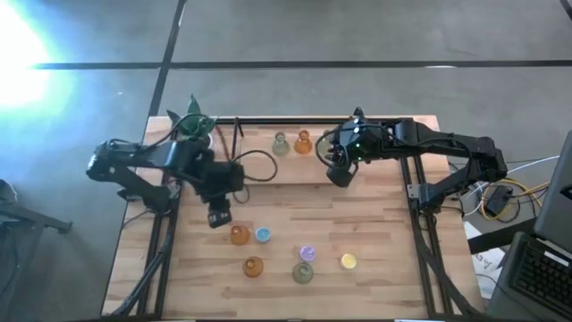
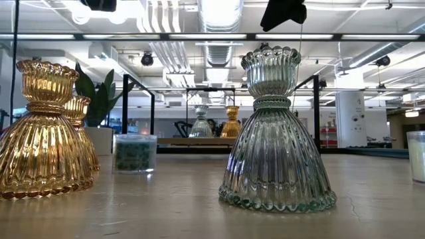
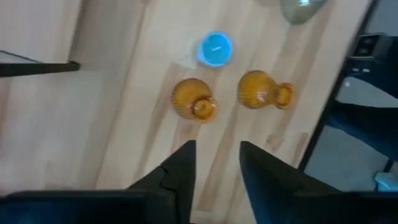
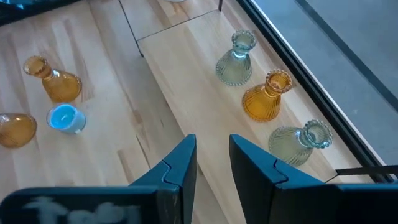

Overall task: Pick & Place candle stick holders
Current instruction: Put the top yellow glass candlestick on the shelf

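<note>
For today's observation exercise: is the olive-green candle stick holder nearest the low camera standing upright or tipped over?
Upright. In the low view the green holder sits on its wide ribbed base, flat on the table, with its fluted cup pointing straight up.

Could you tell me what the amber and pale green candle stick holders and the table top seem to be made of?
The amber holder and the pale green holder look like ribbed pressed glass: translucent, glossy, with the room's light showing through the flutes. Clear moulded plastic cannot be ruled out. The table top looks like light butcher-block wood with a matt finish, given its visible planks and grain.
</note>
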Tool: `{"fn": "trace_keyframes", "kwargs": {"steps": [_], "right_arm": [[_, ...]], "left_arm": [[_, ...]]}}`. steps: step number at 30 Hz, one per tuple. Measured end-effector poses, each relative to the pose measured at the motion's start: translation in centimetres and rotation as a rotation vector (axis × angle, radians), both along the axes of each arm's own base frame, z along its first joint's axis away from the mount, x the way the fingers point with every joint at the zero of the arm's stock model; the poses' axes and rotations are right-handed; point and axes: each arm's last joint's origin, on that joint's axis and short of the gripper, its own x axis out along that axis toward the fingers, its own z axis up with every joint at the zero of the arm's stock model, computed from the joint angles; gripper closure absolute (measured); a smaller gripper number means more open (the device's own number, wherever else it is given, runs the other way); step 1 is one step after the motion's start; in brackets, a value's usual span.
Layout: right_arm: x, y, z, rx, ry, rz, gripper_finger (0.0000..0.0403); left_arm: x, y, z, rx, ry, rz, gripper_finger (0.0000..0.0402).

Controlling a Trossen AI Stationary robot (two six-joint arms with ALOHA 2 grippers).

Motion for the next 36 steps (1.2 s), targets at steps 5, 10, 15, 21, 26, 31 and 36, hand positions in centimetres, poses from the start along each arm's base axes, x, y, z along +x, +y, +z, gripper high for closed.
{"fn": "trace_keyframes", "kwargs": {"steps": [5, 10, 15, 21, 26, 31, 36], "right_arm": [[0.2, 0.1, -0.2, -0.013, 0.014, 0.022, 0.0306], [-0.1, 0.1, -0.2, -0.022, 0.039, 0.036, 0.03], [-0.7, 0.2, -0.3, -0.024, 0.078, 0.048, 0.0306], [-1.4, 0.3, 0.1, -0.022, 0.075, 0.045, 0.0321], [-2.2, 0.3, 0.6, -0.016, 0.068, 0.036, 0.0328], [-2.7, 0.4, 0.9, -0.006, 0.055, 0.022, 0.033], [-3.2, 0.4, 1.1, -0.001, 0.054, 0.016, 0.0323]], "left_arm": [[1.3, 0.3, -1.5, 0.021, 0.087, 0.001, 0.0229], [2.2, 0.2, -3.7, 0.037, 0.169, -0.003, 0.0212], [2.4, 0.2, -6.9, 0.045, 0.2, -0.02, 0.0213], [2.2, 0.1, -9.6, 0.004, 0.174, -0.003, 0.0213], [2.6, -0.2, -11.0, -0.064, 0.138, -0.02, 0.0213], [2.6, -0.2, -12.0, -0.071, 0.13, -0.022, 0.0214], [2.6, -0.2, -13.4, -0.069, 0.125, -0.023, 0.0214]]}}
